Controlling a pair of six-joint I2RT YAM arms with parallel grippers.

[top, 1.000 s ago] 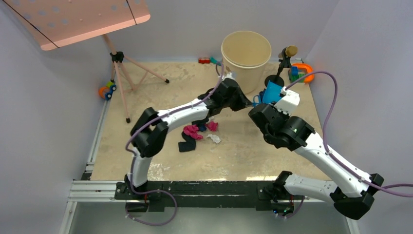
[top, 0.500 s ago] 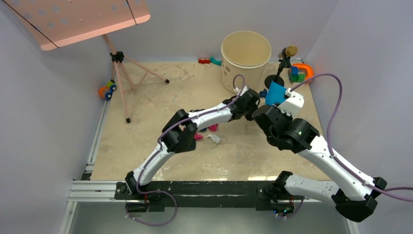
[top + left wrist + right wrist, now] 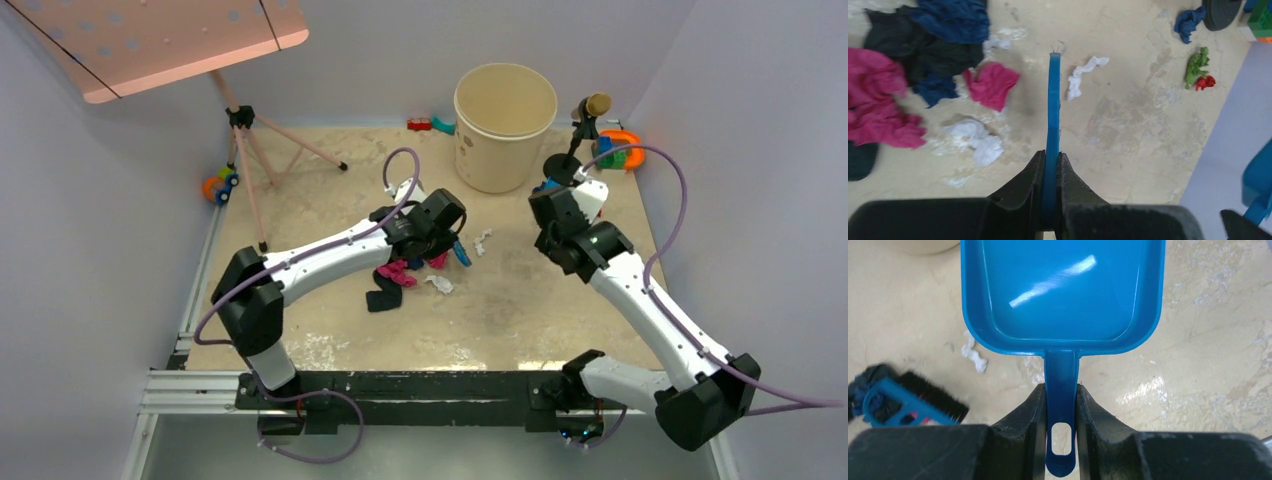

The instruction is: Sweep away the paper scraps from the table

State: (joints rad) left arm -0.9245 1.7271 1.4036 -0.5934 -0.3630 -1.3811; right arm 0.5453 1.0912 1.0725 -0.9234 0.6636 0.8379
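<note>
Location: paper scraps (image 3: 400, 275) lie heaped on the table (image 3: 520, 310), left of its centre and just beside the left gripper (image 3: 452, 243). The heap is black, dark blue and magenta-pink with some white, and its long axis runs from near left to far right. One white strip (image 3: 1087, 71) lies apart from the heap, just beside the tip of the brush (image 3: 1053, 100). A green wad (image 3: 1197, 64) and a red wad (image 3: 1206, 82) lie well apart from the heap, close to each other. The left gripper is closed tight on the blue brush, which appears edge-on from the wrist, its long axis in line with the fingers and pointing away from them. The right gripper (image 3: 1060, 395) is clamped on the handle of a blue dustpan (image 3: 1063, 290). Handle and pan extend straight out from the fingers, with the pan's open end away from the wrist, near the beige bucket (image 3: 505, 120). Contact between pan and table cannot be determined.
</note>
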